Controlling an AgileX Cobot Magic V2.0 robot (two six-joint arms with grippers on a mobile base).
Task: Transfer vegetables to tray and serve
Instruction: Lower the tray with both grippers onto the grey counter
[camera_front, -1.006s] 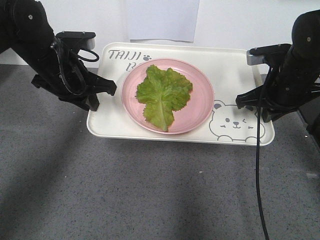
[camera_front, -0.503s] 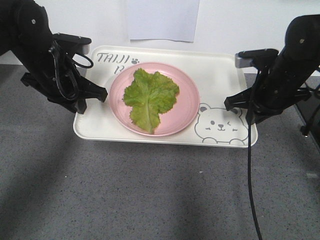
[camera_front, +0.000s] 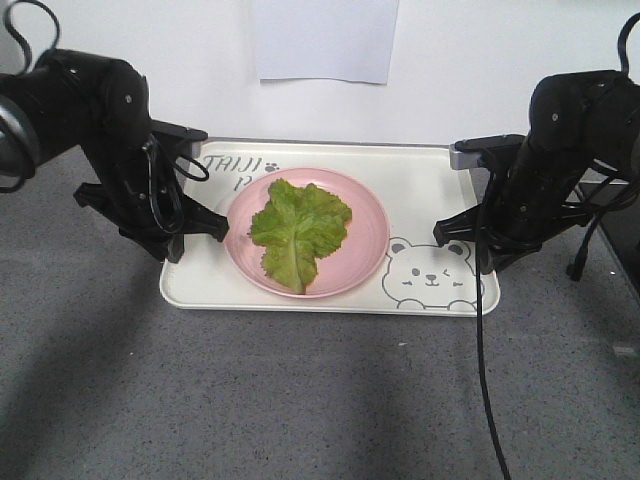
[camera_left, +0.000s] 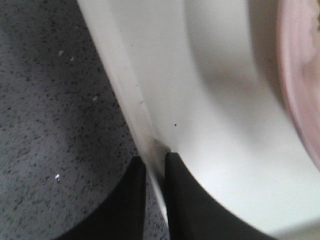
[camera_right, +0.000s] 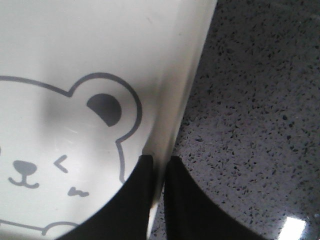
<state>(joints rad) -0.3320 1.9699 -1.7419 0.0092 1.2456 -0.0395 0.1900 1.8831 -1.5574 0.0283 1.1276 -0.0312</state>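
Note:
A green crinkly lettuce leaf, the vegetables (camera_front: 298, 226), lies on a round pink plate (camera_front: 360, 250) that sits on the cream-white tray (camera_front: 420, 190) with the bear face. My left gripper (camera_front: 205, 230) is shut on the tray's left rim (camera_left: 131, 97), one finger inside and one outside. My right gripper (camera_front: 452, 232) is shut on the tray's right rim (camera_right: 187, 85) beside the bear's ear (camera_right: 106, 108). The plate's edge (camera_left: 300, 95) shows at the right of the left wrist view.
The tray is over a grey speckled surface (camera_front: 300, 400). A white wall with a pinned sheet of paper (camera_front: 322, 38) stands just behind the tray. A black cable (camera_front: 485, 380) hangs from the right arm down to the front.
Both arms have lowered the tray, with plate and leaf, toward the table; it now looks smaller and sits lower in the front view.

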